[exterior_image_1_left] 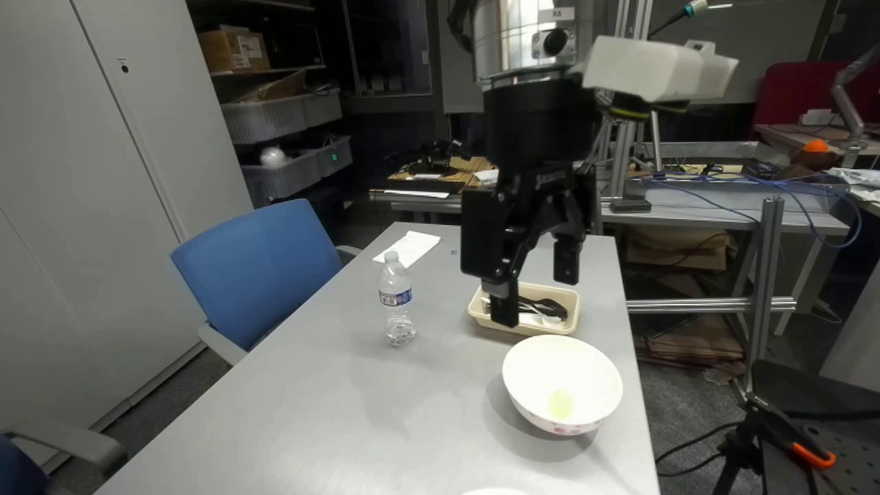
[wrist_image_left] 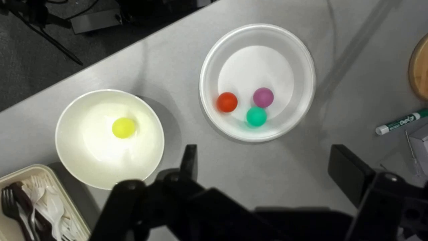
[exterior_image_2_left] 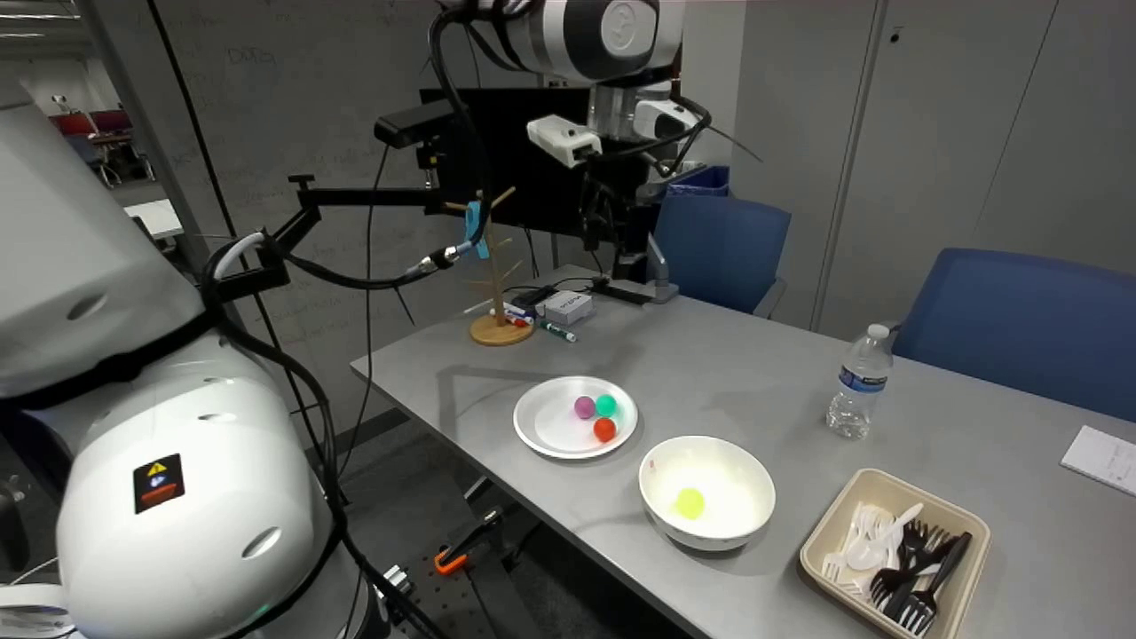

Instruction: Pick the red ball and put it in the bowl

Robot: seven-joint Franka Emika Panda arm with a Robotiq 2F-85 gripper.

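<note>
Gripper spread wide and holding nothing, you appear to be at the approach stage, with the red ball not yet picked. It lies on a white plate, ahead of and below your fingers, nearer the finger at left in the wrist view. On the same plate, a green ball and a purple ball sit side by side, near the red one but apart from it. The bowl, your goal, stands below the gripper and off to the left in that view, a yellow ball inside; past it on the same side is a tray of cutlery.

The next move likely calls for you to carry the gripper forward over the plate, center the red ball between the fingers, then lower, close, and lift it across to the bowl. Narrowing the spread on the way down would probably help you keep a finger off the green ball and the plate's raised edge; a smooth ball may roll if you catch it off-center.

In an exterior view, your arm reaches out over the gray table; in both exterior views the gripper points down, well above the surface and touching nothing, its fingers set well apart with only air between them.
</note>
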